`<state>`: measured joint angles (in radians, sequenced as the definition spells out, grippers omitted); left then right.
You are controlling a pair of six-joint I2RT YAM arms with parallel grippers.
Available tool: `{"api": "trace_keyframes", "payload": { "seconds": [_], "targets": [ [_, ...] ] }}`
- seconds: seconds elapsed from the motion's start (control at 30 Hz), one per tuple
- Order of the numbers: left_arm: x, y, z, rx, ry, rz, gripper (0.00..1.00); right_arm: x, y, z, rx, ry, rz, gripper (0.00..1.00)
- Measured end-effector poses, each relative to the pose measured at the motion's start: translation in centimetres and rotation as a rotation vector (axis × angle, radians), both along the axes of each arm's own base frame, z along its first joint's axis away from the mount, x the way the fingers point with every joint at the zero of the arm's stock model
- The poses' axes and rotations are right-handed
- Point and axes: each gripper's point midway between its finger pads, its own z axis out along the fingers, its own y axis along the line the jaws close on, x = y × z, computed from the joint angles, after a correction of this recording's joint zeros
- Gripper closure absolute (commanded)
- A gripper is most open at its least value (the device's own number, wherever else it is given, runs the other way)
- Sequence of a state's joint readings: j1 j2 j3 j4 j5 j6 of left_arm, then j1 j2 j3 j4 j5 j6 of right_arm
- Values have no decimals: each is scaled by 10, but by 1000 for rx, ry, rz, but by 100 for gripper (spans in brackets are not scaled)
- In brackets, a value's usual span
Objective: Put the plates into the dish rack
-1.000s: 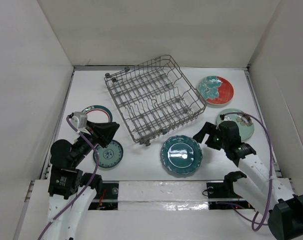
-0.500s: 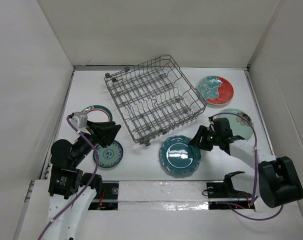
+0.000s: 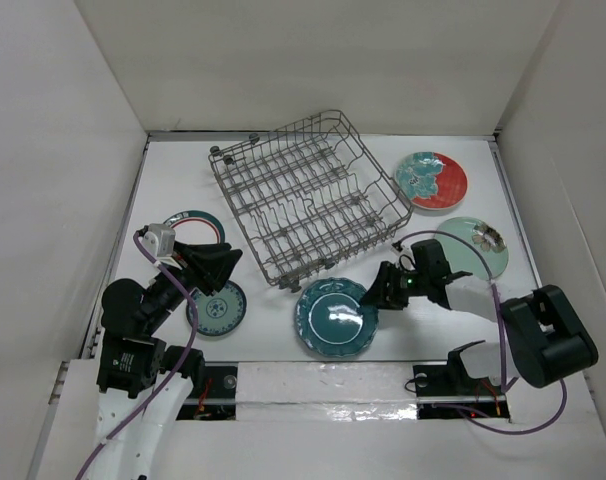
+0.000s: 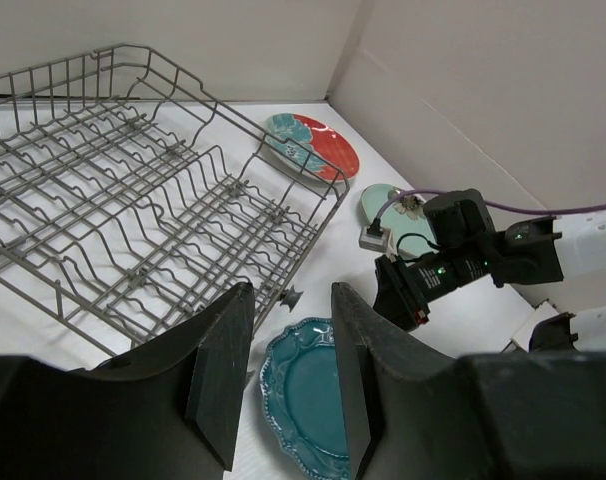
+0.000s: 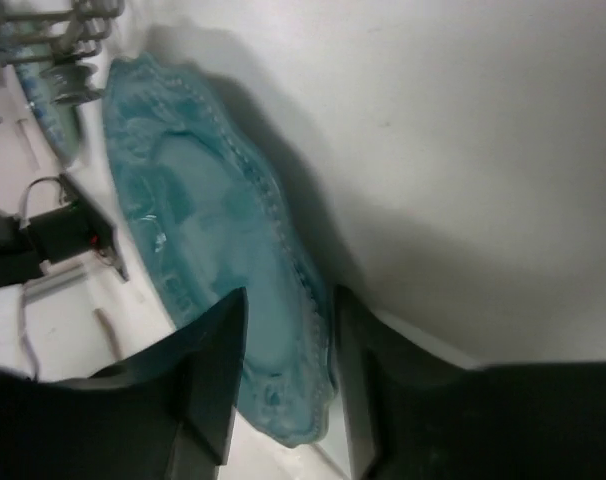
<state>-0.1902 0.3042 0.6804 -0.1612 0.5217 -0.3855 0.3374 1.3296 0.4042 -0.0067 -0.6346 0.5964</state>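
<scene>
The dish rack (image 3: 305, 195) stands mid-table. At its 6 o'clock lies the dark teal plate (image 3: 333, 318). The right gripper (image 3: 375, 295) is at the plate's 2 o'clock, astride its rim; whether it grips, I cannot tell. The left gripper (image 3: 223, 262), released, hangs at the rack's 8 o'clock.

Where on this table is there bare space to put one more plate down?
The table is bare in the far-left corner, between the dish rack and the left wall, and between the small patterned plate and the dark teal plate. The right side is crowded: red-and-teal plate, mint plate and right arm.
</scene>
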Motion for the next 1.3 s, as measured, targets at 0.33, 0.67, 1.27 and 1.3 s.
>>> {"api": "trace_keyframes", "payload": {
  "seconds": [0.33, 0.67, 1.27, 1.3],
  "targets": [
    [0, 0, 0, 0, 0, 0, 66, -2, 14, -7, 87, -8, 32, 80],
    [0, 0, 0, 0, 0, 0, 66, -15, 30, 27, 175, -81, 100, 100],
    [0, 0, 0, 0, 1, 0, 66, 6, 77, 218, 452, -475, 167, 100],
    [0, 0, 0, 0, 1, 0, 66, 23, 75, 227, 452, -504, 125, 100]
  ]
}}
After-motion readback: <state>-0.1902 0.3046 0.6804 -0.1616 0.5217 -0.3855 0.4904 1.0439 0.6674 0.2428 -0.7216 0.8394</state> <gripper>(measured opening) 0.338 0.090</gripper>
